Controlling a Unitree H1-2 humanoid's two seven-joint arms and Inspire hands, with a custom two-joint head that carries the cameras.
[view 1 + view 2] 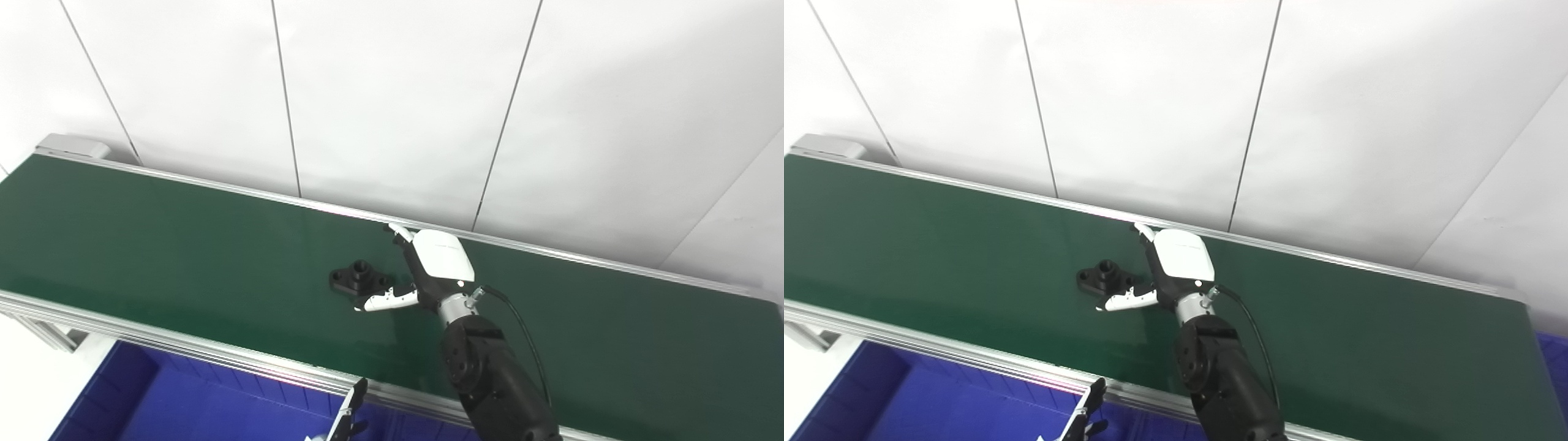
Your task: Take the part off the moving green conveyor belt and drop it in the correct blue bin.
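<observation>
1. We're looking down on the green conveyor belt (184, 245), which runs slantwise from the upper left to the lower right, with silver rails along both edges and white wall panels (398, 104) behind it.
2. There's the part (360, 277), a small black piece with a round raised boss on a flat base, lying on the belt near the middle of its width.
3. Our right hand (422, 269) is out over the belt just beside the part, on its right, white shell facing up, with the black forearm coming in from the bottom edge.
4. Its fingers are spread and holding nothing: the white thumb (386, 301) points left along the near side of the part, very close to it, while another finger (399, 232) reaches toward the far rail.
5. We cannot tell whether the thumb actually touches the part.
6. Down at the bottom edge, our left hand (346, 416) barely peeks in over the blue bin (153, 398); its grip we cannot tell.
7. The blue bin sits below the near rail.
</observation>
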